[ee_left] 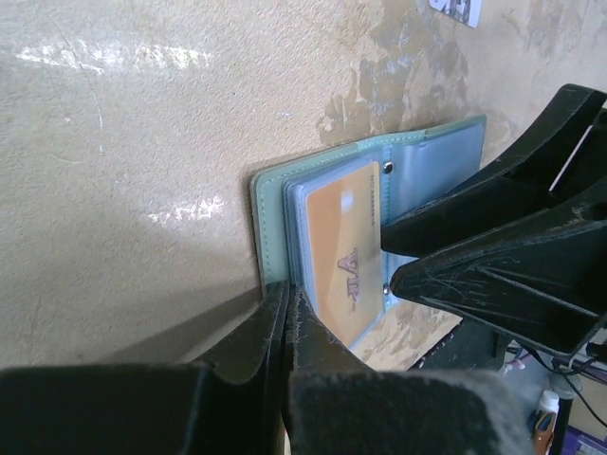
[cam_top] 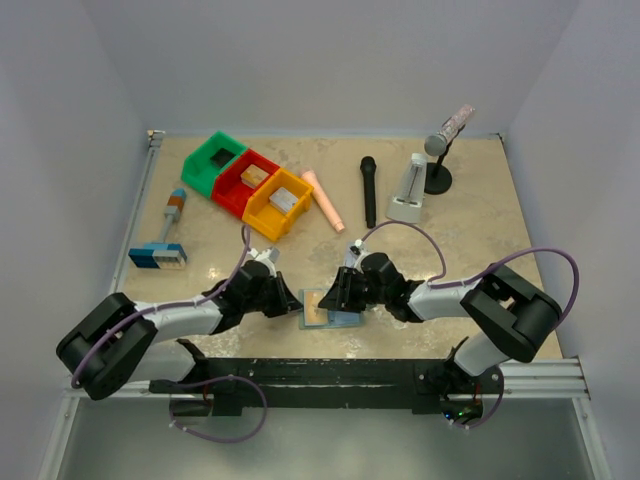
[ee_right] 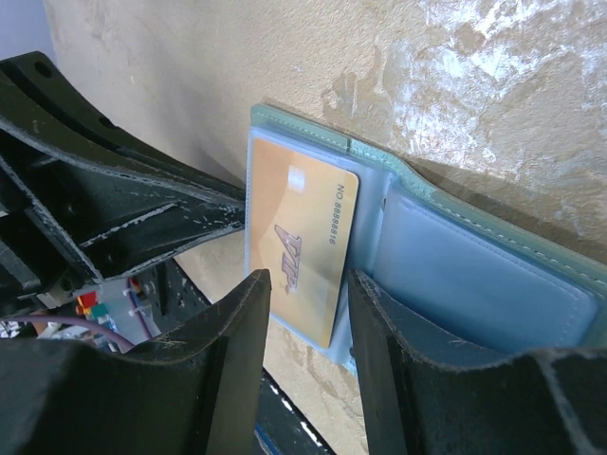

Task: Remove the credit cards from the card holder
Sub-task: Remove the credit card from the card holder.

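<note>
- Both fingers of my left gripper [ee_left: 285,318] are shut, seemingly against the edge of the card holder [ee_left: 268,223].
- My right gripper [ee_right: 305,289] straddles the golden-tan credit card [ee_right: 303,209], part-spread; grip unclear.

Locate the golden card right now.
Top view: the golden card lies in the left half of the open card holder, near the table's front edge, between the left gripper and the right gripper, which straddles its end.
</note>
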Robot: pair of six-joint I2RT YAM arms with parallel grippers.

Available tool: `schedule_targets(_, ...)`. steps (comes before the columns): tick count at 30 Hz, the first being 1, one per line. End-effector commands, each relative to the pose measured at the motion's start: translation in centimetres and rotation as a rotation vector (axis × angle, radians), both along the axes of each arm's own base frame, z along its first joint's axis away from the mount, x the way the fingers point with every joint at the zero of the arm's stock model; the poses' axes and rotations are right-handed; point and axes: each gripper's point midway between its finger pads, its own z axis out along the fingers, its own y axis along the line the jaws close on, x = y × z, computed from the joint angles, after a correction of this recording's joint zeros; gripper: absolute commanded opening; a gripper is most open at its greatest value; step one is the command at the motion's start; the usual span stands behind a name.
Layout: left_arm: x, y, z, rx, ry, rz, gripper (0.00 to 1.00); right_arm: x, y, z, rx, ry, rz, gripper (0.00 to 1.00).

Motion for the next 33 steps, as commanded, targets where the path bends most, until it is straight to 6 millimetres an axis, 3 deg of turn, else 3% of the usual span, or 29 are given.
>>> schedule_targets(1,1.1,0.4,2.2,-0.019,-0.084,0.046,0.0,-0.5,-0.6,-0.7,-0.04,0.007,0.02,0.43)
schedule_targets(4,1.4,1.0,3.5,-0.016,-0.122,0.074,0.0,-0.5,-0.6,-0.9,-0.046,0.007,0.022,0.44)
schedule_targets(8,1.6,0.0,4.9,-0.062,-0.141,0.045,0.0,-0.4,-0.5,-1.0,-0.04,0.009,0.019,0.43)
schedule_targets(14,0.6,-1.0,2.8,-0.076,-0.065,0.002,0.0,-0.5,-0.2,-0.8,-0.025,0.008,0.025,0.43)
schedule_targets(21,0.5,-2.0,2.9,-0.138,-0.058,-0.015,0.0,-0.5,-0.1,-0.6,-0.013,0.006,0.029,0.43)
schedule_targets(26,0.5,-1.8,2.4,-0.108,-0.047,-0.014,0.0,-0.7,-0.1,-0.7,-0.007,0.01,0.031,0.44)
schedule_targets(33,-0.2,-0.3,-0.2,-0.013,0.022,0.027,0.0,-0.7,0.3,0.1,0.035,-0.006,0.041,0.44)
